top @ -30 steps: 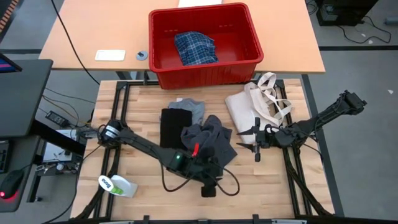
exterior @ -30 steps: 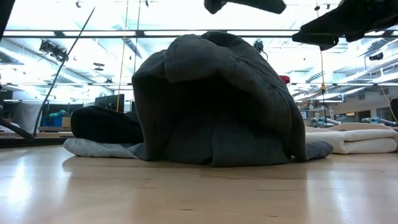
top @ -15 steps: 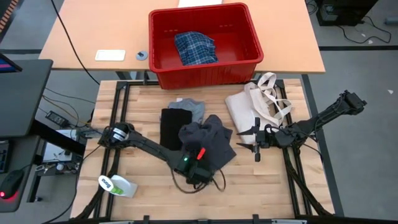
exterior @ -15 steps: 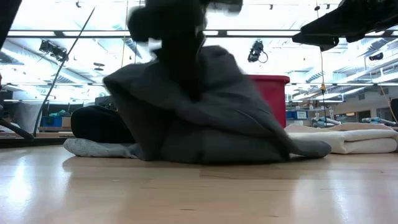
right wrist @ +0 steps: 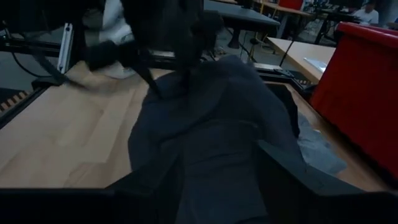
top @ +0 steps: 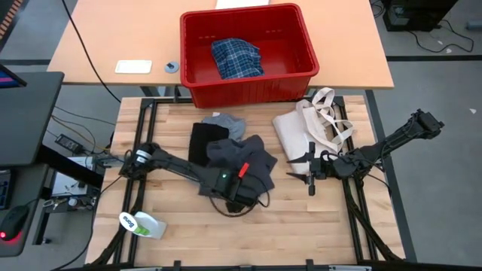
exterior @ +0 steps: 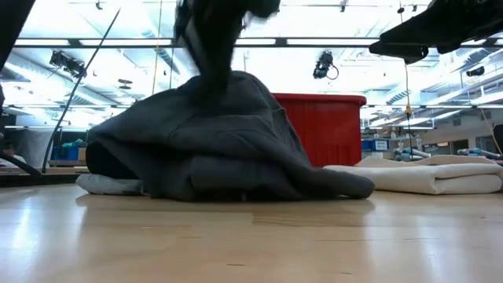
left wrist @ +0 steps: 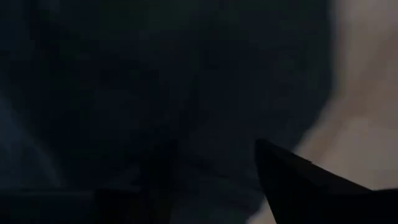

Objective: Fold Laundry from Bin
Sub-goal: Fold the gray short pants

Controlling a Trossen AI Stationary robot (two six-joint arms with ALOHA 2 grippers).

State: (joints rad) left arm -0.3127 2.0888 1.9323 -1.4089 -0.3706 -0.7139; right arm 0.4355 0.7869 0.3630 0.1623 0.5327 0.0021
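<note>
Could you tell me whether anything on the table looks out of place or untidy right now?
Yes: the dark grey garment lies in a rumpled heap mid-table, partly over the black garment, with the left gripper at its near edge. A green-and-white bottle lies on its side near the table's front left corner.

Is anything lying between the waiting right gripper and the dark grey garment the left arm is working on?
Nothing visible does. In the high view the right gripper hovers beside the dark grey garment, with only bare table between them. The cream tote bag sits off to the side, toward the red bin.
</note>
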